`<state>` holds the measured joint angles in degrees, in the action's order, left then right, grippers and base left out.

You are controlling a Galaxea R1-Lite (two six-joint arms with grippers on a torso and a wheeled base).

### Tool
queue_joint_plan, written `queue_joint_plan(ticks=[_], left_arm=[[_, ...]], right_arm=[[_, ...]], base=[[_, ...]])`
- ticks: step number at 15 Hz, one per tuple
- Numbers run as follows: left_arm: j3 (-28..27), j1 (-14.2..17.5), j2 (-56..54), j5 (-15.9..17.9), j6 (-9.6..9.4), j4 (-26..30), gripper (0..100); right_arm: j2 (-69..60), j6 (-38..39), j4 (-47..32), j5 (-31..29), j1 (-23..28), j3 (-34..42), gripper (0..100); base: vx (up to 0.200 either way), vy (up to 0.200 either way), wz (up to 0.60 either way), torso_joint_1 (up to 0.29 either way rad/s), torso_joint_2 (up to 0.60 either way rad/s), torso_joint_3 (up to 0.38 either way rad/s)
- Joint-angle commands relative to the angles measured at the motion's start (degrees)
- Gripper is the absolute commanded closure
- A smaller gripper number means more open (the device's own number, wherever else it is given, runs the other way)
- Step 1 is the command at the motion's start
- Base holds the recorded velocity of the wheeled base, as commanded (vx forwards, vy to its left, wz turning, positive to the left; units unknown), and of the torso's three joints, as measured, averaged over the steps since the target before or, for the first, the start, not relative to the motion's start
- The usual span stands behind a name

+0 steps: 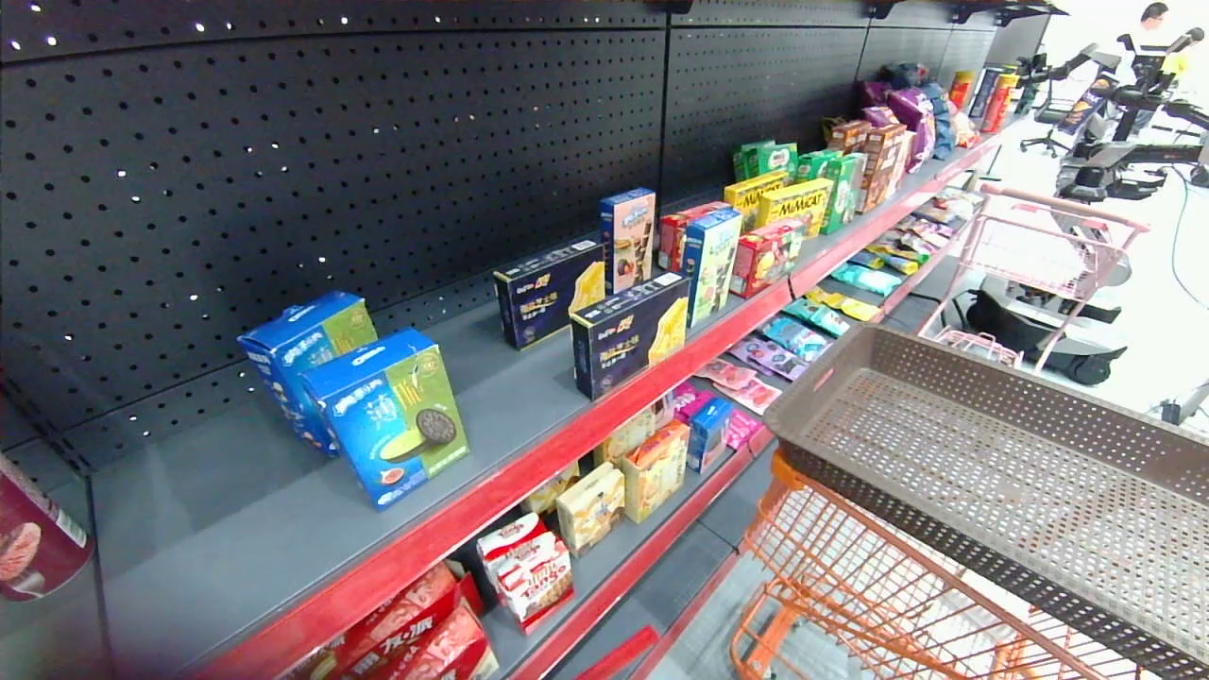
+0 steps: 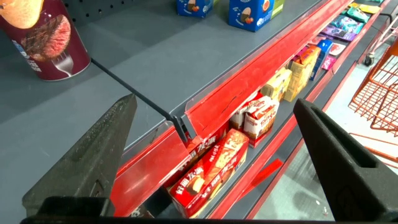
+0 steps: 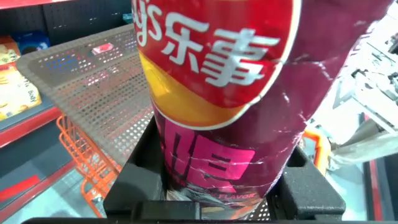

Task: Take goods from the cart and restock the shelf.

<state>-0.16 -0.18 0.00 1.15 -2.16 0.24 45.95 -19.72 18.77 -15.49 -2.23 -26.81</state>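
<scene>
1. Clamping a purple chip can (image 3: pixel 217 93) in the right gripper (image 3: pixel 221 186), dark fingers pressed on both sides of the can's lower part, red-and-yellow label facing the wrist camera.
2. Holding that can close to the brown perforated tray (image 1: pixel 992 453) on top of the orange cart (image 1: pixel 850 586); cannot tell whether directly over the tray or just beside it.
3. Parked on the right of the shelf (image 1: pixel 236 510), cart near, tray rim just beside the red front edge.
4. Left gripper (image 2: pixel 213 106): fingers spread wide, nothing between them, hanging over the red front edge at the shelf's near left end.
5. Standing upright on the grey shelf board at the far left end: a dark red can (image 1: pixel 33 538), well apart from the left gripper.
6. Right of it, two blue-and-green cookie boxes (image 1: pixel 387 416), one just behind the other, tilted slightly back.
7. Farther right along the same board: two navy boxes (image 1: pixel 628 331), then a row of mixed coloured boxes running to the far end.
8. Below the red edge: red and cream snack boxes (image 1: pixel 529 567) on the lower shelf.
</scene>
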Motion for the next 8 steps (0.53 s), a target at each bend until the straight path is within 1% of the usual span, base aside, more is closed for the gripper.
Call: queue_joint_plan(ticks=[1,3,6,8], left_arm=[[-0.02,0.01,0.0,0.08,0.05,0.02,0],[-0.02,0.01,0.0,0.08,0.05,0.02,0],[-0.02,0.01,0.0,0.08,0.05,0.02,0],[-0.02,0.01,0.0,0.08,0.05,0.02,0]], right_arm=[[-0.24,-0.58,0.12,0.11,-0.32,0.44,100],[-0.16,-2.07,0.39,0.46,-0.41,0.35,100],[0.02,-2.16,1.44,0.46,-1.64,0.18,100],[0.02,-2.16,1.97,0.46,-1.99,0.62,100]], base=[[0.0,0.0,0.0,0.0,0.0,0.0],[0.0,0.0,0.0,0.0,0.0,0.0],[0.0,0.0,0.0,0.0,0.0,0.0],[0.0,0.0,0.6,0.002,0.0,0.002]])
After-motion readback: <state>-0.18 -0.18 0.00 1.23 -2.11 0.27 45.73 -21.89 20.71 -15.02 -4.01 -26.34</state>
